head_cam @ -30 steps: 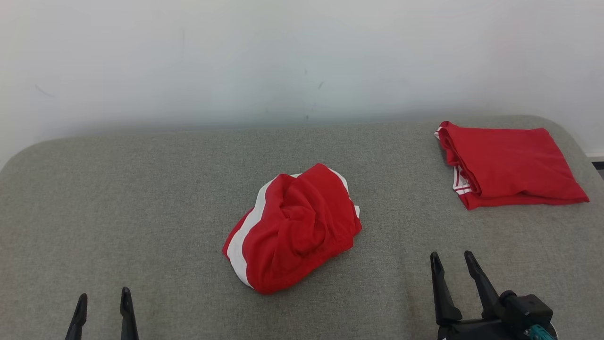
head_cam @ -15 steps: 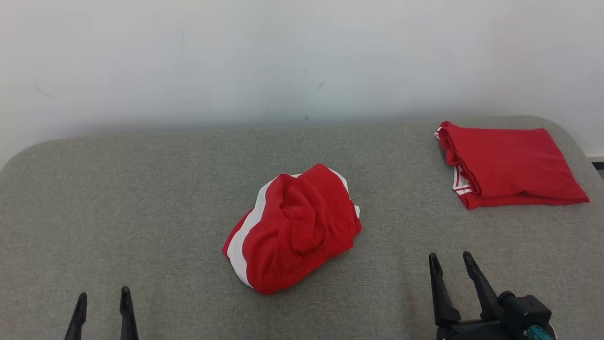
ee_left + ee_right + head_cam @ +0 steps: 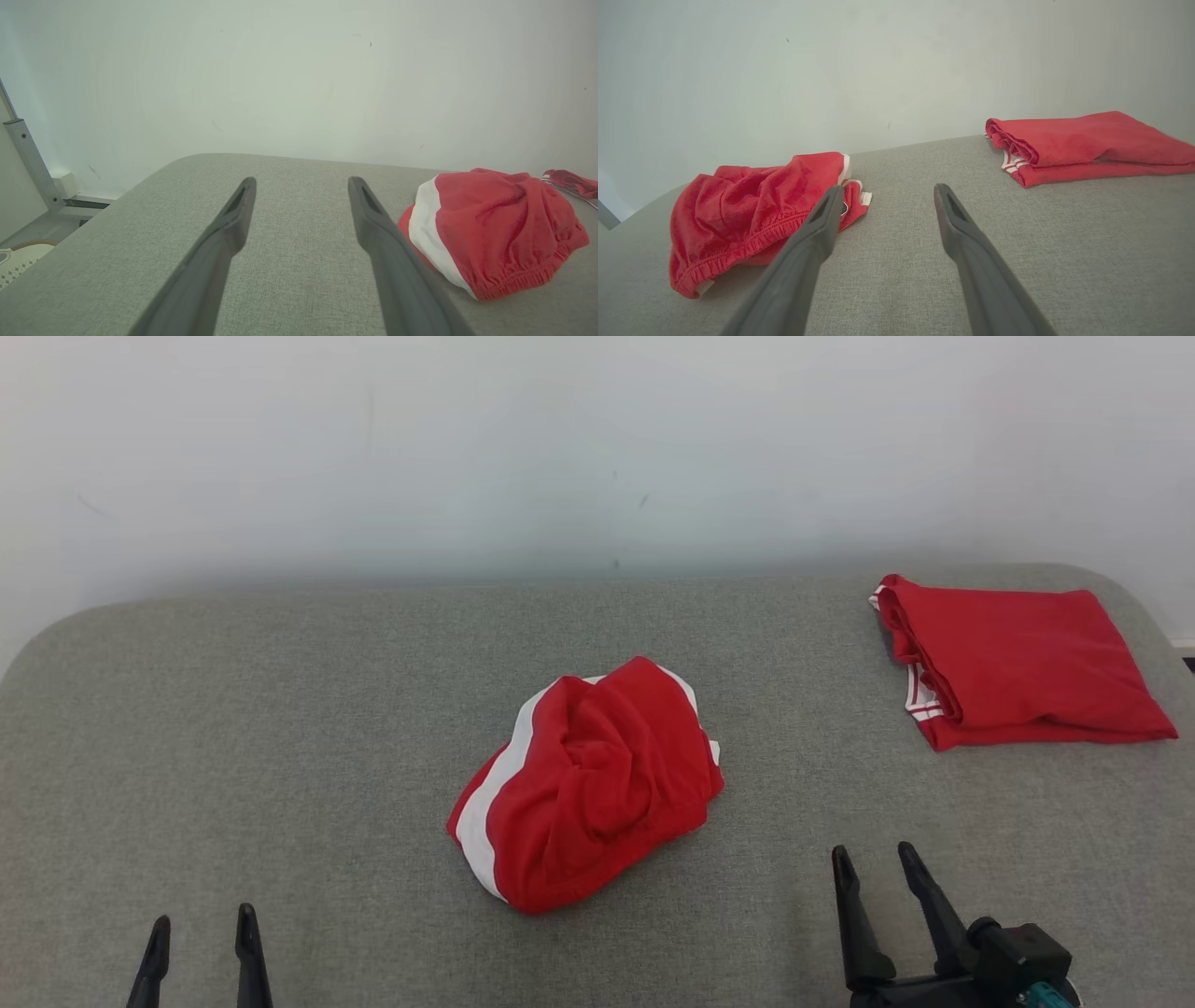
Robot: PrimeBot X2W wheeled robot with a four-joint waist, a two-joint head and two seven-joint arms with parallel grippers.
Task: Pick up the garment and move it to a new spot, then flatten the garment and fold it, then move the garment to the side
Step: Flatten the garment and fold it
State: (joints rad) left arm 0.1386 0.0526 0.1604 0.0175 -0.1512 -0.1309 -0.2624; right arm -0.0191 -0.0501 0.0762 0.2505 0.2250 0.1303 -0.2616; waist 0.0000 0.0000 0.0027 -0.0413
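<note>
The garment [image 3: 588, 782] is a crumpled red piece with a white stripe, lying in a heap at the middle of the grey padded table [image 3: 280, 709]. It also shows as the garment [image 3: 495, 228] at the right of the left wrist view and the garment [image 3: 756, 210] at the left of the right wrist view. My left gripper [image 3: 199, 926] stands open at the lower left, well clear of the heap. My right gripper [image 3: 873, 863] is open at the lower right, nothing between its fingers. Each wrist view shows its own gripper, left gripper [image 3: 301, 184] and right gripper [image 3: 887, 192], with spread jaws over bare cloth.
A second red garment [image 3: 1018, 661], neatly folded, lies at the table's back right corner, folded garment [image 3: 1083, 144]. A pale wall [image 3: 597, 448] stands behind the table. The table's left edge drops to the floor, where a metal frame [image 3: 28, 163] stands.
My right gripper has drawn slightly back and left toward the bottom edge. The whole head view has shifted a little, so the camera moved. The garments lie as before.
</note>
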